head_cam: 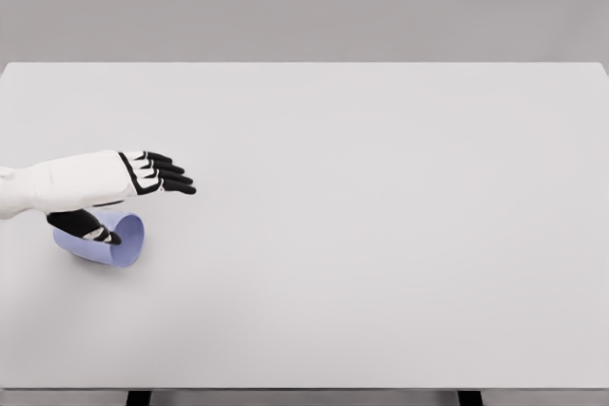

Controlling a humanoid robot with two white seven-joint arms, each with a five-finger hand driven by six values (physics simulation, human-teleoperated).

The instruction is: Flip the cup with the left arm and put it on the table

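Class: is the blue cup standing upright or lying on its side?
On its side: the blue cup lies on the table, its round opening facing right.

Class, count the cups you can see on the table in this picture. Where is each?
1. The cup lies on its side near the table's left edge, under the left hand.

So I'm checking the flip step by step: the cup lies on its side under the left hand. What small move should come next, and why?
Probably close the left hand around the cup before any lifting. The cup lies on its side on the table, mouth facing right, with the thumb reaching over it while the fingers are stretched out flat past it, gripping nothing.
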